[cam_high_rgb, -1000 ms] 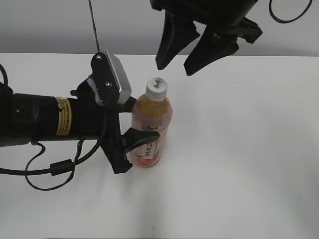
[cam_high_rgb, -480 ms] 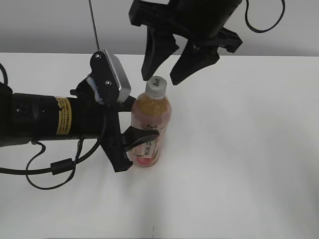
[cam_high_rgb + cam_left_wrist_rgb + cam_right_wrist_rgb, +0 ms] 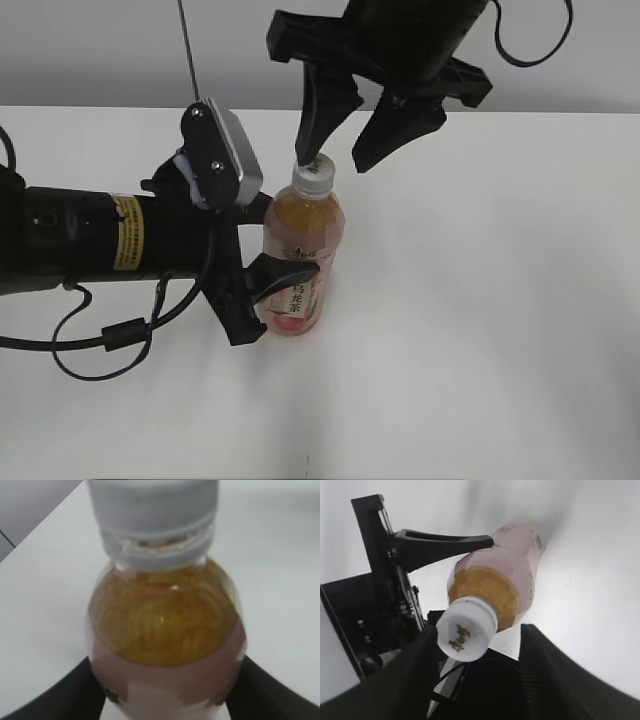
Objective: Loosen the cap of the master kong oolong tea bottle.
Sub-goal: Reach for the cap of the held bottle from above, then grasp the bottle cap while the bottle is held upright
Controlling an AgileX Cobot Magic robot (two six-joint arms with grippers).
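The master kong oolong tea bottle point(image 3: 297, 250) stands upright on the white table, amber tea above a pink label. My left gripper point(image 3: 262, 300) is shut on the bottle's body; its black fingers flank the label in the left wrist view point(image 3: 165, 690). The bottle fills that view point(image 3: 162, 625). The white cap point(image 3: 313, 173) tops the bottle. My right gripper point(image 3: 338, 155) is open above it, one finger touching the cap's left side, the other apart on the right. In the right wrist view the cap point(image 3: 466, 628) lies between the open fingers point(image 3: 480, 655), below the bottle's body.
The white table point(image 3: 480, 300) extends right and in front of the bottle. My left arm's black body and cables point(image 3: 100, 250) lie on the left of the table. A grey wall point(image 3: 120, 50) is behind.
My right gripper has come down and to the left from above the table until its open fingers straddle the cap. The left gripper and bottle have not moved.
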